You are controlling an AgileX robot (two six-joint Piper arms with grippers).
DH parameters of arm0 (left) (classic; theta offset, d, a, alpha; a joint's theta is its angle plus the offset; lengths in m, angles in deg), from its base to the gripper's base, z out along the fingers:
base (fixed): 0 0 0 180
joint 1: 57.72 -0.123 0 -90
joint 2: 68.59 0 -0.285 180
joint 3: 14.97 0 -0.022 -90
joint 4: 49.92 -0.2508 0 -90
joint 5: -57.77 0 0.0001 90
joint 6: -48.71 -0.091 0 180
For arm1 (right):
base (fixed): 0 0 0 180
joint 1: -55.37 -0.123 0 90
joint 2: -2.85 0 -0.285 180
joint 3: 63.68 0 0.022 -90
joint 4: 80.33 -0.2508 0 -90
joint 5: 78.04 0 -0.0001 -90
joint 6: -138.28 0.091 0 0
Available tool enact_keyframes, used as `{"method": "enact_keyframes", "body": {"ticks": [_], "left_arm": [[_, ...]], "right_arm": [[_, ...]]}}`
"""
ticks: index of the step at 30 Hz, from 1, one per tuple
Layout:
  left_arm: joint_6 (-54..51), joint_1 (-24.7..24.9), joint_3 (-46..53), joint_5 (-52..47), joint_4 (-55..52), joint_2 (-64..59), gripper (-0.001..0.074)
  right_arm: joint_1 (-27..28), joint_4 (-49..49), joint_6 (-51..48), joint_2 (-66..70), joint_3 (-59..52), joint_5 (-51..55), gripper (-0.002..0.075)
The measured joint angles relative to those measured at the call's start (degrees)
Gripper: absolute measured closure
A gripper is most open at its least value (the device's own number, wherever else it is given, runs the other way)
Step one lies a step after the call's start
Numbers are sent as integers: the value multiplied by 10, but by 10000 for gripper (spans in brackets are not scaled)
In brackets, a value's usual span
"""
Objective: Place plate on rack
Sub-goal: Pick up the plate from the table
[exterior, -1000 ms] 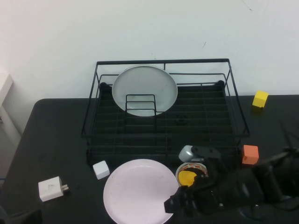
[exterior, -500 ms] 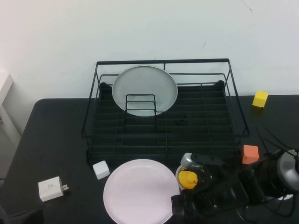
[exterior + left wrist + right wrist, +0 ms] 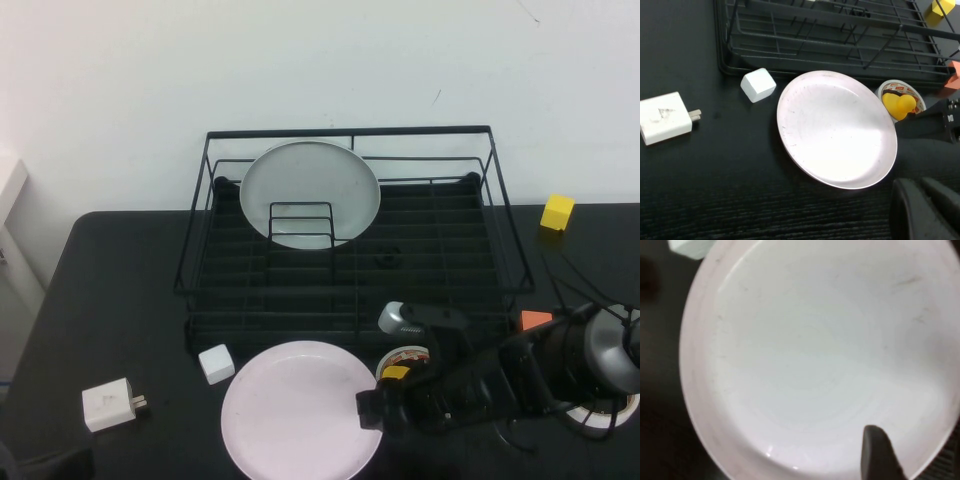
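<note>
The pale pink plate (image 3: 300, 408) lies flat on the black table in front of the rack; it also shows in the left wrist view (image 3: 837, 130) and fills the right wrist view (image 3: 805, 355). The black wire rack (image 3: 350, 132) stands behind it, with a grey-white plate (image 3: 310, 190) upright against its small divider. My right gripper (image 3: 370, 412) is open at the pink plate's right rim. One finger (image 3: 880, 455) is over the plate's inside and the other is hidden. My left gripper (image 3: 930, 210) is shut and empty, near the table's front, apart from the plate.
A small tub holding a yellow duck (image 3: 400, 365) sits right of the plate, under my right arm. A white cube (image 3: 216, 363) and a white plug adapter (image 3: 112, 404) lie to its left. An orange cube (image 3: 536, 320) and a yellow cube (image 3: 557, 212) are on the right.
My right gripper has moved down and away from the table's front edge, up to the pink plate's right rim. The plate has not moved.
</note>
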Motion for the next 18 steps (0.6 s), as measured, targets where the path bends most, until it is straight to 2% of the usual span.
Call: {"method": "enact_keyframes", "body": {"ticks": [18], "left_arm": [[0,0,0,0,17,0,737]], "right_arm": [[0,-2,45,10,1,-7,414]]}}
